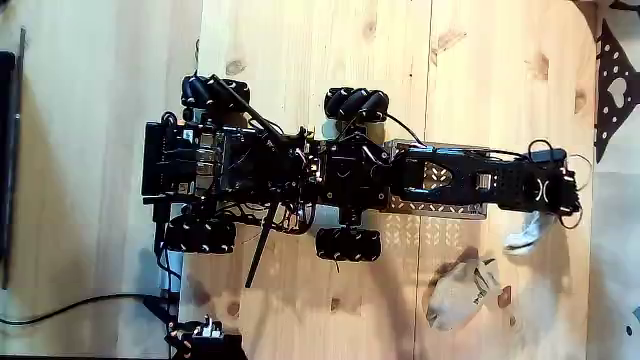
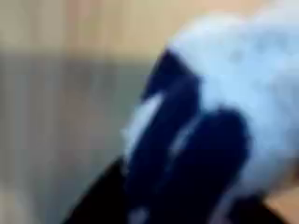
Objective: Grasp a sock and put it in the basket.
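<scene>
In the fixed view my arm reaches right from the black wheeled robot, and my gripper [image 1: 556,208] is at its far end. The small white sock [image 1: 525,233] hangs just below and left of the gripper, apparently pinched at one end. The wrist view is heavily blurred. There, white-blue fabric of the sock [image 2: 248,84] sits close to the lens, pressed against my dark fingers [image 2: 220,154], with my gripper [image 2: 187,159] closed around it. The basket [image 1: 445,208], a perforated tray with a dark rim, lies under my arm, left of the sock.
A larger beige-grey sock [image 1: 460,292] lies crumpled on the wooden table below the basket. The robot's wheels [image 1: 350,243] stand on either side of the chassis. A black cable [image 1: 70,305] runs along the lower left, and a dark patterned object [image 1: 615,90] borders the right edge.
</scene>
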Available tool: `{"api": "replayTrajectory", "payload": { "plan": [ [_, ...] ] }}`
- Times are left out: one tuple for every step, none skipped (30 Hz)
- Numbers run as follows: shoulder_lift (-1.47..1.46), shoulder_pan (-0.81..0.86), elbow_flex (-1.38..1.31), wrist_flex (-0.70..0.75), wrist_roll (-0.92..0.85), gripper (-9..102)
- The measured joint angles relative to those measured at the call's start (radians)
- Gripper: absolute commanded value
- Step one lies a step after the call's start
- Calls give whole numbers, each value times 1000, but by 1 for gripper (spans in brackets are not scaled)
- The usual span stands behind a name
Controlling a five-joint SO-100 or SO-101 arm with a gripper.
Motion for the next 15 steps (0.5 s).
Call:
{"api": "replayTrajectory", "payload": {
  "plan": [
    [43, 2, 0, 18, 0, 0],
    [89, 2, 0, 35, 0, 0],
    [135, 2, 0, 55, 0, 0],
    [179, 2, 0, 71, 0, 0],
    [229, -2, 0, 86, 0, 0],
    [279, -2, 0, 109, 2, 0],
    [331, -3, 0, 129, 11, 0],
    [383, -5, 0, 149, 21, 0],
    [434, -3, 0, 173, 37, 0],
    [485, 0, 0, 202, 51, 0],
    [532, 2, 0, 235, 61, 0],
    [575, 6, 0, 273, 67, 0],
    [617, 9, 0, 311, 74, 0],
    [655, 15, 0, 353, 78, 0],
    [692, 20, 0, 397, 83, 0]
  ]
}}
